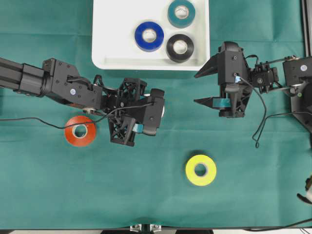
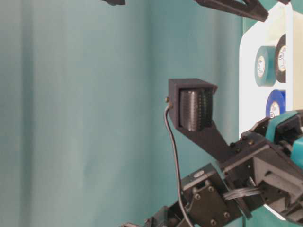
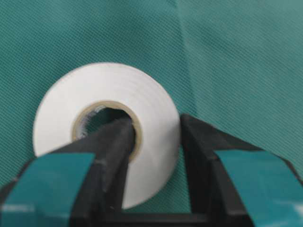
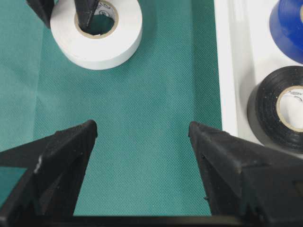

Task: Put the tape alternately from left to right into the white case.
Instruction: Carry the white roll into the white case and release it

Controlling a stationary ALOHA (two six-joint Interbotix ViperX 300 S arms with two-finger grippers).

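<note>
1. Leftmost, the orange-red roll [image 1: 80, 130] lies flat on the green cloth [image 1: 146, 195], just below the left arm [image 1: 58, 85] and partly in its shadow.
2. Next, the left gripper [image 3: 154, 135] has its jaws drawn in on the white roll [image 3: 106, 127]: one finger sits inside the pale core, the other presses the outer wall, so the ring's side is pinched between them.
3. From overhead the white roll is almost wholly hidden under the left gripper [image 1: 146, 114]; only a pale sliver shows at its right edge, and whether the roll is off the cloth I cannot tell.
4. The right wrist view shows the same white roll [image 4: 97, 30] on the cloth, with two dark fingertips [image 4: 87, 12] at its core and rim.
5. Lower and toward the middle, the yellow roll [image 1: 201, 169] lies flat by itself, well apart from both grippers.
6. Above the middle, the white case [image 1: 112, 53] holds three rolls: the blue roll [image 1: 149, 36] to the left, the teal roll [image 1: 181, 12] at the upper right, the black roll [image 1: 180, 47] below it, just beside the blue one.
7. Right of the case, the right gripper [image 1: 204, 87] hangs with its jaws spread wide and nothing between them, only bare cloth.
8. In the right wrist view the case's rim [image 4: 227, 71] runs beside the right finger [image 4: 227, 161].
</note>
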